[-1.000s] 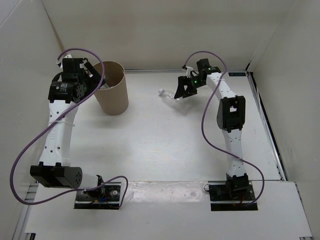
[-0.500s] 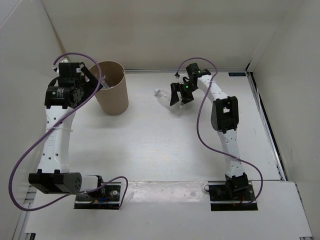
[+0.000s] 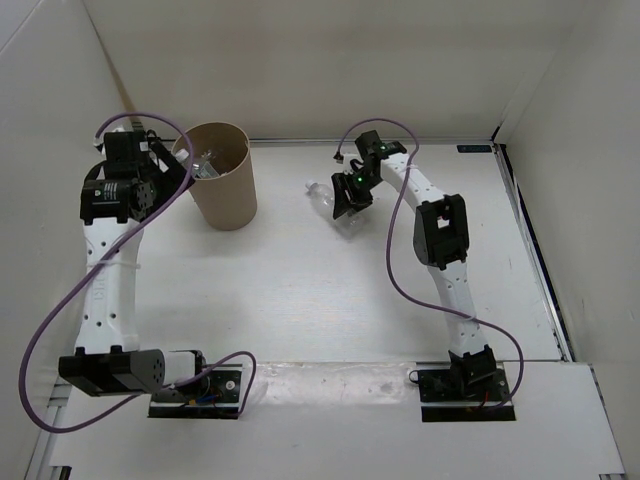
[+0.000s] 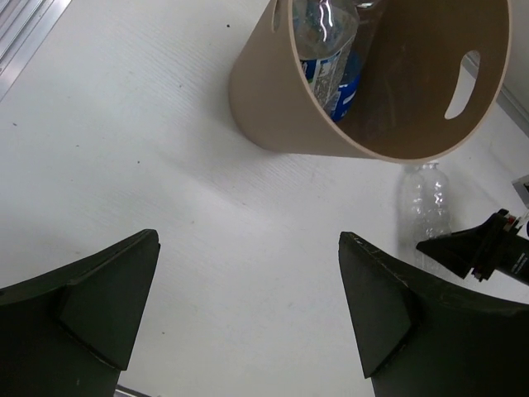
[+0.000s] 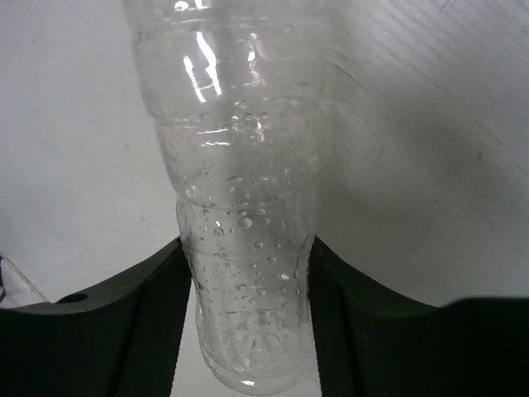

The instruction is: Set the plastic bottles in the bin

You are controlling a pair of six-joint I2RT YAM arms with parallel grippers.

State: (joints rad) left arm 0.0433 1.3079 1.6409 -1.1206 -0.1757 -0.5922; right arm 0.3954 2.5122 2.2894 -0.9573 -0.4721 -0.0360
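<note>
As the top view lays it out, you have the following on the white table [image 3: 300, 300].

1. Bin [image 3: 222, 178]. This tan cylinder stands upright at about 10 o'clock on the table. Looking down through your left wrist camera, you see a clear bottle with blue label [image 4: 335, 74] inside it, leaning against the inner wall. More clear plastic shows beside that bottle, too cut off to name.

2. Plain clear bottle [image 3: 322, 192]. It is outside the bin, at the bin's 3 o'clock and near 12 o'clock on the table. Droplets show on its inner wall. It rests on the table.

3. Right gripper [image 3: 345, 200]. It sits at the plain clear bottle. Your right wrist camera shows both fingers pressed against the bottle's narrow waist, one on each side, so it is clamped on the bottle.

4. Left gripper [image 4: 248, 236]. Its fingers are spread wide with nothing between them. In the top view it sits just beside the bin's rim at the bin's 9 o'clock.
</note>
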